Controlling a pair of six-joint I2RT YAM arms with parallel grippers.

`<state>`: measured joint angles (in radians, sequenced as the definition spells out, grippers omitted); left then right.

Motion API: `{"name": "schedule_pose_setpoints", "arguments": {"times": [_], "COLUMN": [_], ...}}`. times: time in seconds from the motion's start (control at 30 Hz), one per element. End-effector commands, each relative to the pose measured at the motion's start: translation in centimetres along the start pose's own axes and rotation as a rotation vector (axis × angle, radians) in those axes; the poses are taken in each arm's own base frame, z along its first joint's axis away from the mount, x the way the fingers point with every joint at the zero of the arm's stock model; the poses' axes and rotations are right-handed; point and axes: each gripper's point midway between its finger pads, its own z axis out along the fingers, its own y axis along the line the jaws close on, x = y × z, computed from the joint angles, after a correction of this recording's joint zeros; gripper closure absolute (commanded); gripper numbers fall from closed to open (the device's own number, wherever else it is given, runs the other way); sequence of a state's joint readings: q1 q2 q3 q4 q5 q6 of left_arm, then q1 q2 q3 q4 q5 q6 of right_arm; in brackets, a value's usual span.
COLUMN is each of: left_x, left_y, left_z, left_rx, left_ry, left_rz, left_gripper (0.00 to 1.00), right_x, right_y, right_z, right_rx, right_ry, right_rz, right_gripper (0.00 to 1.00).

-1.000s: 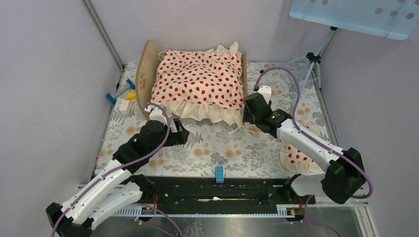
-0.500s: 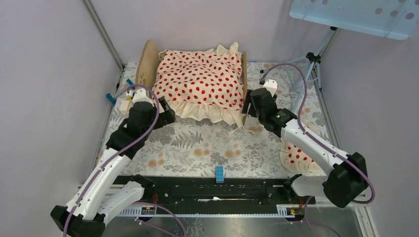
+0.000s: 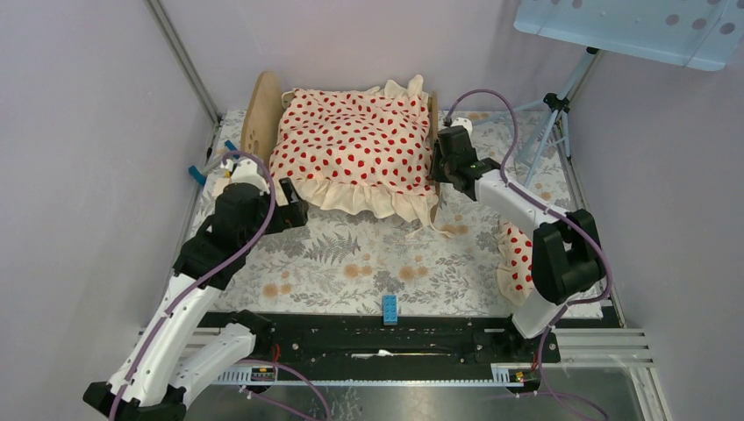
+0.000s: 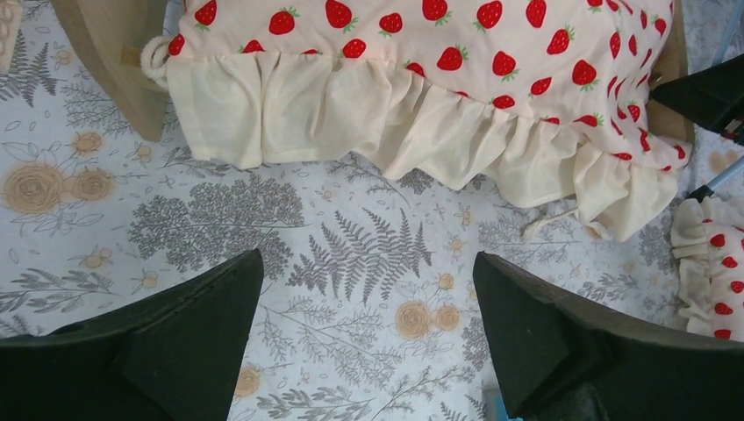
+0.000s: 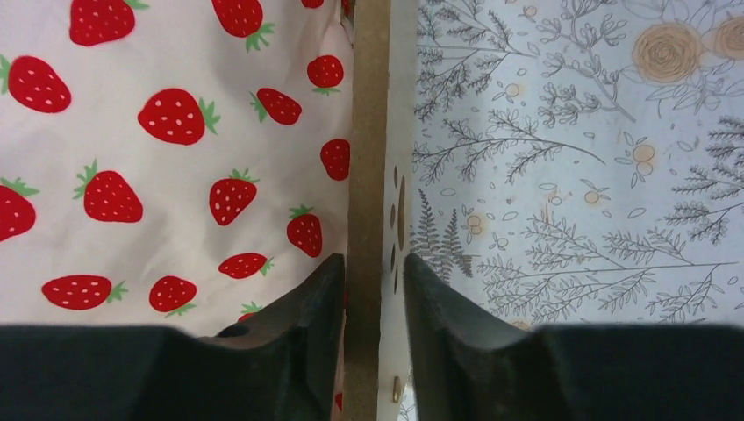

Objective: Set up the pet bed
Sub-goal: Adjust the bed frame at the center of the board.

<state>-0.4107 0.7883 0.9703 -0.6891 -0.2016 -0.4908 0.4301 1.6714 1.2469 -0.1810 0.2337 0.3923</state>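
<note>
Right wrist view: the pet bed has its end board upright between the right fingers, one on each side and close against the wood. We cannot tell if they grip yet. The strawberry blanket lies to their left, over the bed. Our left fingers are spread wide and empty above the worktop, with the ruffle just ahead and the pillow beyond their right tip. We judge the bed is being positioned. Next comes a firm pinch on the board, then the pillow.
</note>
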Motion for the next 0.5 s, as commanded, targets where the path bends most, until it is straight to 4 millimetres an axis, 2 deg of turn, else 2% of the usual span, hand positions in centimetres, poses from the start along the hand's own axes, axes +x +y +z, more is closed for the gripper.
{"name": "schedule_pose_setpoints", "arguments": {"times": [0.0,0.13,0.3,0.43,0.47], "left_x": [-1.5,-1.1,-0.6,-0.4,-0.4], "left_y": [-0.3,-0.1,0.1,0.2,0.3], "left_z": [-1.9,-2.4,-2.9,-3.3,-3.4], "left_rx": [0.033,0.034,0.036,0.035,0.035], "left_ry": [-0.04,-0.022,-0.002,0.009,0.011], "left_rz": [0.033,0.061,0.081,0.085,0.085], "left_gripper": [0.01,0.01,0.01,0.01,0.01], "right_x": [-2.7,-2.6,-2.0,-1.7,-1.4], "right_y": [0.0,-0.8,-2.0,-2.7,-2.6], "right_z": [-0.5,-1.1,-2.5,-3.9,-4.2], "right_rx": [-0.045,-0.15,-0.223,-0.269,-0.293], "right_ry": [-0.082,-0.106,-0.078,-0.106,-0.118], "right_rz": [-0.112,-0.142,-0.256,-0.35,-0.389], "right_gripper": [0.71,0.92,0.89,1.0,1.0]}}
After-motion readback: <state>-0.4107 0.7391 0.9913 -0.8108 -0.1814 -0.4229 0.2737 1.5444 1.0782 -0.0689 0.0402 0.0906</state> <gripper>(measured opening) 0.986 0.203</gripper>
